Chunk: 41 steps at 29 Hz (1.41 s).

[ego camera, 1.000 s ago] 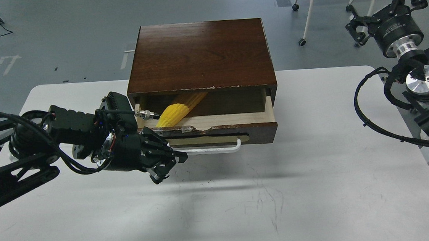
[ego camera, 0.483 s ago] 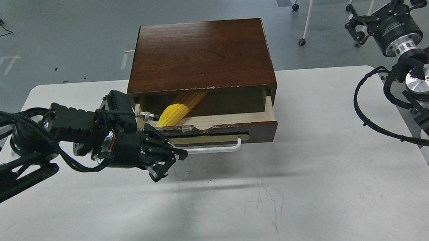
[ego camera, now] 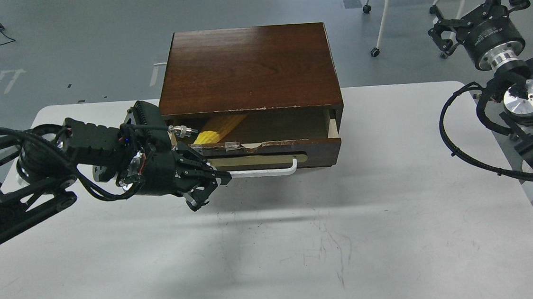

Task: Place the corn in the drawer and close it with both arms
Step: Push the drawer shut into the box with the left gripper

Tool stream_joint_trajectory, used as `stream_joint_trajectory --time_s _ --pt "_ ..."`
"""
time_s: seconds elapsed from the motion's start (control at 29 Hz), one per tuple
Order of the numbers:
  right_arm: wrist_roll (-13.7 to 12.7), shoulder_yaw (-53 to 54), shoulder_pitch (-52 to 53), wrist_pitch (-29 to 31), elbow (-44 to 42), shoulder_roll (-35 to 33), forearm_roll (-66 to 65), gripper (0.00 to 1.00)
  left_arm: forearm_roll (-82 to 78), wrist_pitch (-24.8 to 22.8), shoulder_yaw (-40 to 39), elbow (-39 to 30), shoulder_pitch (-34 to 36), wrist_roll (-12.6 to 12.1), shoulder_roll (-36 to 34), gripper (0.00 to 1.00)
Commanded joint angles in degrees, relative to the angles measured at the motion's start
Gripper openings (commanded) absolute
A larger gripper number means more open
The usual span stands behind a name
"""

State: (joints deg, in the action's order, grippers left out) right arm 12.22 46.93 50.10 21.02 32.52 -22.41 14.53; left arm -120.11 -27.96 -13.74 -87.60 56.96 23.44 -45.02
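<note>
Your left pincer (ego camera: pixel 207 190), left of centre, presses the white handle end of the dark brown wooden drawer (ego camera: pixel 267 153); whether it grips, you cannot tell. The ribbed yellow toy corn (ego camera: pixel 213 132) lies inside the partly open drawer. Next, judge a straight push inward; your right pincer (ego camera: pixel 479 14) hangs spread and empty, upper right.

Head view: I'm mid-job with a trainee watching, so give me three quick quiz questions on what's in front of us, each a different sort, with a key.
1. True or false: the corn lies inside the drawer.
2. Which gripper is at the drawer front? A) the left gripper B) the right gripper
3. Fill in: the drawer is partly ____, not flush with the cabinet.

Key: 1 true. 2 A; its fingers are by the left end of the white handle, while the right gripper is raised off to the side, away from the table. 3 open.
</note>
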Motion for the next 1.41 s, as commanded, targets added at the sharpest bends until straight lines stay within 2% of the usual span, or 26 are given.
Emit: stream_joint_trajectory --time_s 0.0,1.14,1.38 --pt "0.0 0.0 0.0 0.0 0.0 0.0 0.1 1.00 0.1 0.6 -0.1 2.5 0.1 -0.3 0.6 0.00" --pt "0.0 -0.3 0.2 0.1 0.1 -0.6 0.0 1.00 0.1 3.4 -0.1 9.8 2.3 -0.9 4.4 0.00" --pt "0.0 -0.2 0.3 0.1 0.1 -0.6 0.0 1.00 0.1 3.4 0.2 9.4 3.4 -0.8 5.0 0.00"
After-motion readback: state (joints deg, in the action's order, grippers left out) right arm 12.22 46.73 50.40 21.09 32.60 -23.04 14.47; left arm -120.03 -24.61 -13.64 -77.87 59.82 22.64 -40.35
